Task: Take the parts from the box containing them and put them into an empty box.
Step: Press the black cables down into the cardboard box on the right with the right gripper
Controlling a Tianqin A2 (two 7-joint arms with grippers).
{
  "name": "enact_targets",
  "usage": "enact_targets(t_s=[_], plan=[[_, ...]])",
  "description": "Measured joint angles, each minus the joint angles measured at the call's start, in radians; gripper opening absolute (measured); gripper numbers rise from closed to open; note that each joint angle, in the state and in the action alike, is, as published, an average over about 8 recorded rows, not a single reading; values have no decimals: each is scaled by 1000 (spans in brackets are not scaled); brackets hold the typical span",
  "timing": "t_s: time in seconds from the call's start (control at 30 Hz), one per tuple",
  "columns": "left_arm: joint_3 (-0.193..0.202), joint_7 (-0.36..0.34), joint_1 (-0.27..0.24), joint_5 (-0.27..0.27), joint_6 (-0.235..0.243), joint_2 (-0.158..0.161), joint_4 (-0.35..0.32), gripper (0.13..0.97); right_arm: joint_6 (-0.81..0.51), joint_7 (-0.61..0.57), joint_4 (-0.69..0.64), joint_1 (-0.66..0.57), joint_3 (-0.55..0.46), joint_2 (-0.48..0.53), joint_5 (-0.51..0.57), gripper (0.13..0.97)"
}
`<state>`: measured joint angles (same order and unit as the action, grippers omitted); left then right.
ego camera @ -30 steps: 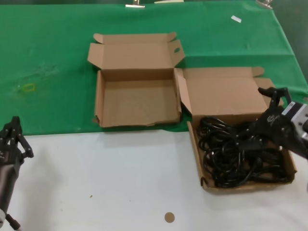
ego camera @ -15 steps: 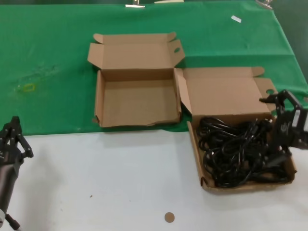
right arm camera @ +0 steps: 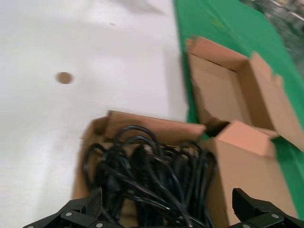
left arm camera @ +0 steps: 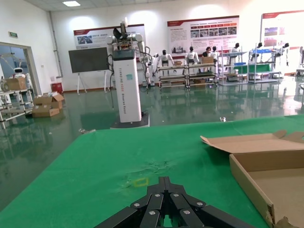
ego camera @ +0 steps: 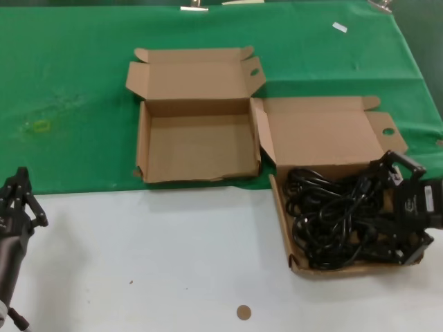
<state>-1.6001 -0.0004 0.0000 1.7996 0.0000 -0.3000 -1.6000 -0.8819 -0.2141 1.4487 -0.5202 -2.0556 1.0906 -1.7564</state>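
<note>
The black cables point(ego camera: 332, 214) lie tangled in the cardboard box on the right point(ego camera: 346, 268), whose lid stands open behind it. The empty box point(ego camera: 197, 142) stands open to its left on the green cloth. My right gripper point(ego camera: 391, 211) is open wide and low over the right side of the cable pile. In the right wrist view its gripper point(right arm camera: 166, 211) has the cables point(right arm camera: 152, 175) between its spread fingers point(right arm camera: 80, 211), gripping nothing. My left gripper point(ego camera: 21, 197) is parked at the near left, shut and empty; it also shows in the left wrist view point(left arm camera: 165, 183).
A green cloth point(ego camera: 83, 83) covers the far half of the table and the near half is white point(ego camera: 173, 256). A small brown disc point(ego camera: 243, 312) lies on the white part. The empty box's open lid point(ego camera: 194, 76) stands at its far side.
My right gripper drew back from over the cables to the box's right edge, then came down over the right side of the pile. The left arm has not moved.
</note>
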Motion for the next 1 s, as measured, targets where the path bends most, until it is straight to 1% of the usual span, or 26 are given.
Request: enact_targets(t_s=[0.17,0.4,0.6,0.8,1.0], plan=[[0,0,0,0,0,0,0,144,-115,-81,-66,-60,8,-49,35,966],[0,0,0,0,0,0,0,144,-197,-139,-170,-154,-4,-126,118,966],[0,0,0,0,0,0,0,144,-244,-173,-251,-226,-20,-184,188,959],[0,0,0,0,0,0,0,144,-268,-199,-311,-274,-34,-228,244,949],[0,0,0,0,0,0,0,144,-282,-216,-350,-298,-44,-260,282,885]])
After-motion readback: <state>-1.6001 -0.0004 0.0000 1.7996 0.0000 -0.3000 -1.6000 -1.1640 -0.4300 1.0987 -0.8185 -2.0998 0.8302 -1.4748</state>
